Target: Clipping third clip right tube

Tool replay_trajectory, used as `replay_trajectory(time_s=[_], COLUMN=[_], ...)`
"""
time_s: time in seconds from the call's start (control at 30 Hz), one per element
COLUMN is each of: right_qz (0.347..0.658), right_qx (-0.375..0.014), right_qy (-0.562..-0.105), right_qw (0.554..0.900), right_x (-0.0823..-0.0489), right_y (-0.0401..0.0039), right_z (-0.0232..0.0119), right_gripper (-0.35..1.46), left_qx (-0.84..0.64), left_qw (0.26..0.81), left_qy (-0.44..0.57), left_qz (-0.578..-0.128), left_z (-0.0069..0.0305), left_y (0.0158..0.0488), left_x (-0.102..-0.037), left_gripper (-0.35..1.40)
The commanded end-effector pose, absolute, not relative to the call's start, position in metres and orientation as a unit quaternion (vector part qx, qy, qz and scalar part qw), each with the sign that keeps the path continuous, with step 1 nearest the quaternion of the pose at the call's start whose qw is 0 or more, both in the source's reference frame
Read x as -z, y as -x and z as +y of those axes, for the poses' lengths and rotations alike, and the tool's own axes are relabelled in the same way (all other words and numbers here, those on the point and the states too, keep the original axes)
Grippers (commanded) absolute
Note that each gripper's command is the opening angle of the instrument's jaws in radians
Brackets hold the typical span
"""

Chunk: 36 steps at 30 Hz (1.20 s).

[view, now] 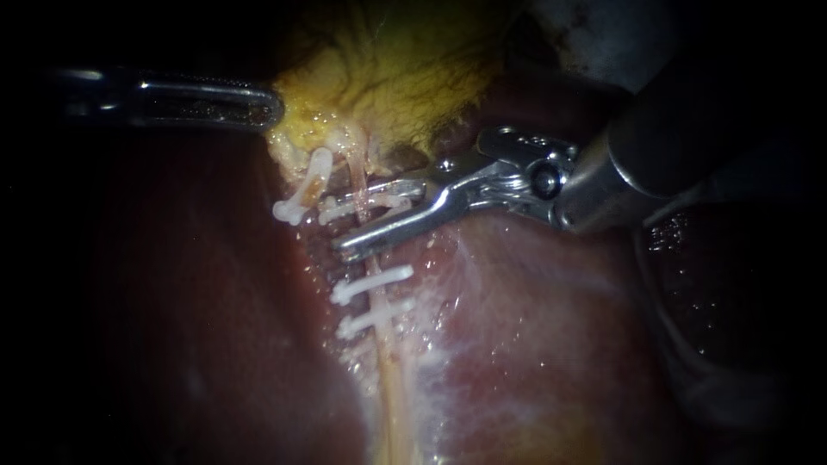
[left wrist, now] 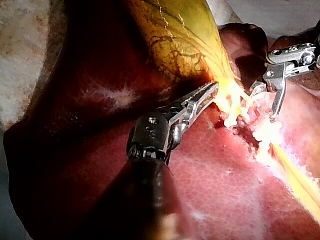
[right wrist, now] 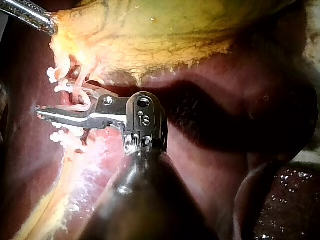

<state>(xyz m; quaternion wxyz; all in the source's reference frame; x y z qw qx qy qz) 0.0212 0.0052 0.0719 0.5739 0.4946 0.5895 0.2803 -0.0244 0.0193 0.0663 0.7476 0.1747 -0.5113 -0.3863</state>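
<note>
Clip placement on the right tube is the step in hand. The right instrument has its claw open and set astride that tube just below the gallbladder, one half on either side; between the halves a white clip lies across the tube, nearer the gallbladder than the two clips already seated further down; I cannot tell whether this one is latched or only cradled. The left instrument has its claw closed on the gallbladder's pale lower edge, drawing it away from the liver; a further clip sits on the neighbouring tube, beside the gallbladder's neck. In my judgement, if the clip is unlatched the next move calls for a firm squeeze square to the tube; otherwise it calls for a straight withdrawal, clear of the gallbladder, without snagging the clip.
</note>
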Motion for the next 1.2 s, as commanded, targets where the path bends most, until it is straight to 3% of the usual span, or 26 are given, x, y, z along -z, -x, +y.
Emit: replay_trajectory(time_s=[0.03, 0.47, 0.57, 1.2], right_qz=[0.587, 0.583, 0.576, 0.57], right_qx=[-0.283, -0.301, -0.31, -0.317], right_qy=[-0.497, -0.496, -0.502, -0.506], right_qw=[0.573, 0.568, 0.566, 0.564], right_x=[-0.0718, -0.0716, -0.0717, -0.072], right_y=[-0.0212, -0.022, -0.0221, -0.0221], right_z=[0.0053, 0.0059, 0.0059, 0.0058], right_gripper=[0.37, -0.1, -0.35, -0.35], left_qx=[0.386, 0.386, 0.386, 0.387], left_qw=[0.748, 0.748, 0.748, 0.748], left_qy=[-0.175, -0.175, -0.175, -0.174], left_qz=[-0.511, -0.511, -0.511, -0.511], left_z=[0.0193, 0.0193, 0.0193, 0.0194], left_y=[0.0244, 0.0243, 0.0243, 0.0243], left_x=[-0.0664, -0.0663, -0.0663, -0.0663], left_gripper=[-0.35, -0.35, -0.35, -0.35])
